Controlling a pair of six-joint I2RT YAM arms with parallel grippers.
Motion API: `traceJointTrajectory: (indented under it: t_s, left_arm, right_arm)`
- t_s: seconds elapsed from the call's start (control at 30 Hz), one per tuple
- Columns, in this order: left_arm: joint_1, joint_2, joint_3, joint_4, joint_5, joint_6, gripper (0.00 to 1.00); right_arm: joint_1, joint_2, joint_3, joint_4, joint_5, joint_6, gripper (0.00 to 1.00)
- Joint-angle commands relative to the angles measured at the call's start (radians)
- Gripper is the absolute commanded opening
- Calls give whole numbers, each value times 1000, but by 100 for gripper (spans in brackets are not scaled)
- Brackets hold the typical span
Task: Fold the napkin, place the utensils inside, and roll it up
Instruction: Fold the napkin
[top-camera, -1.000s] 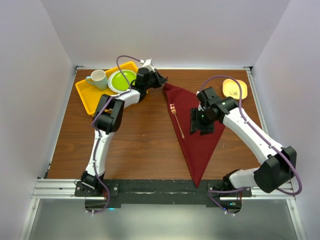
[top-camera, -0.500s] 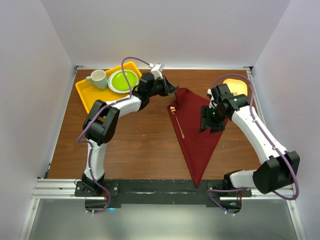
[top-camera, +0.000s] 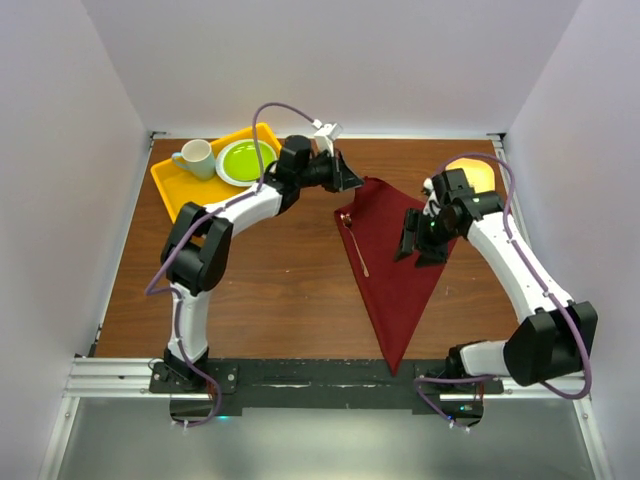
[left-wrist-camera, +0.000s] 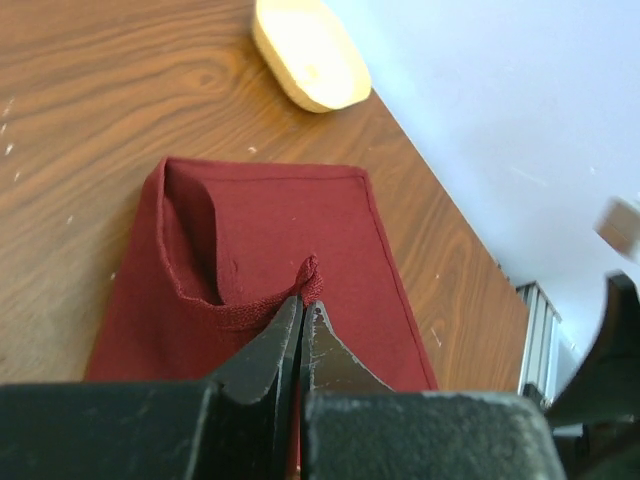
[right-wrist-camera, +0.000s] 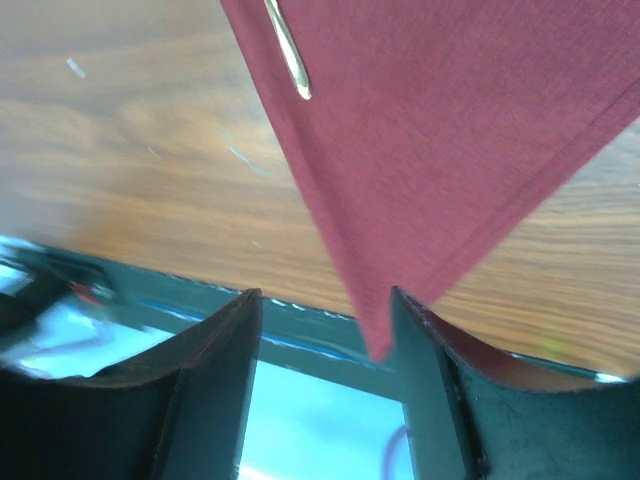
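The maroon napkin (top-camera: 395, 270) lies as a long triangle on the wooden table, its point toward the near edge. The rose-gold fork (top-camera: 354, 243) lies on its left part. My left gripper (top-camera: 350, 180) is shut on the napkin's far corner and has it folded over the cloth; the left wrist view shows the pinched fold (left-wrist-camera: 310, 277) at the fingertips. My right gripper (top-camera: 418, 245) is open and empty above the napkin's right edge. The right wrist view shows the napkin's tip (right-wrist-camera: 400, 200) and the fork handle's end (right-wrist-camera: 288, 50).
A yellow tray (top-camera: 180, 195) at the far left holds a green plate (top-camera: 243, 160) and a pale green mug (top-camera: 195, 157). A cream oval dish (top-camera: 470, 172) sits at the far right, also in the left wrist view (left-wrist-camera: 308, 55).
My left gripper has carried the napkin's far corner to the right, folding it over the cloth. My right gripper has barely moved and is still over the napkin.
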Motion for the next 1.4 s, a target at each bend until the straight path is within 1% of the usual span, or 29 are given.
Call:
traceJointTrajectory:
  t_s: [0.0,0.03,0.07,0.17,0.2,0.23,0.33,0.43,0.57,0.6,0.7,0.8,0.87,0.93,1.0,1.13,1.17,1.27,1.37]
  left_arm:
    - [-35,-36,91,-126,75,155,4]
    - [-43,-43,93,-161,73,169,4]
    - [-46,-46,84,-167,79,178,4]
    - [-57,-67,46,-183,85,201,4]
    - [-61,-81,33,-184,84,212,4]
    - [-63,-87,22,-180,82,216,5]
    - [-67,-105,-14,-178,81,229,5]
    - [-66,-115,-24,-183,82,246,5]
    - [-69,-124,-37,-177,101,249,5]
    - [-70,-127,-44,-167,102,249,5]
    - [-75,-139,-71,-140,111,239,6]
    - [-80,-142,-80,-131,121,232,6]
    - [-84,-142,-77,-129,124,232,7]
    - [-89,-139,-71,-129,127,232,8]
    - [-92,-132,-65,-134,128,232,8]
    - [-95,-133,-68,-138,130,229,8]
    - [-95,-135,-68,-140,133,230,8]
    - [-103,-141,-73,-166,145,245,8]
    - [-104,-165,-117,-155,147,239,8]
  right_arm:
    - [-102,43,23,97,-150,131,69]
    - [-114,55,41,114,-171,174,73]
    - [-123,86,52,130,-219,196,80]
    - [-151,142,98,206,-253,303,87]
    - [-162,155,104,262,-272,338,91]
    - [-163,170,105,294,-283,403,91]
    - [-165,247,106,406,-322,502,93]
    - [-170,313,127,505,-310,570,95]
    - [-182,417,223,510,-305,589,95]
    - [-179,432,249,499,-302,598,95]
    - [-170,448,247,496,-285,653,90]
    - [-162,445,222,525,-303,704,81]
    - [-147,446,236,473,-296,692,76]
    - [-134,436,239,460,-294,684,75]
    - [-121,411,225,460,-293,690,69]
    - [-104,393,237,411,-251,624,68]
    - [-107,394,240,369,-250,607,68]
    - [-122,387,273,295,-158,514,69]
    - [-134,390,294,255,-138,437,69]
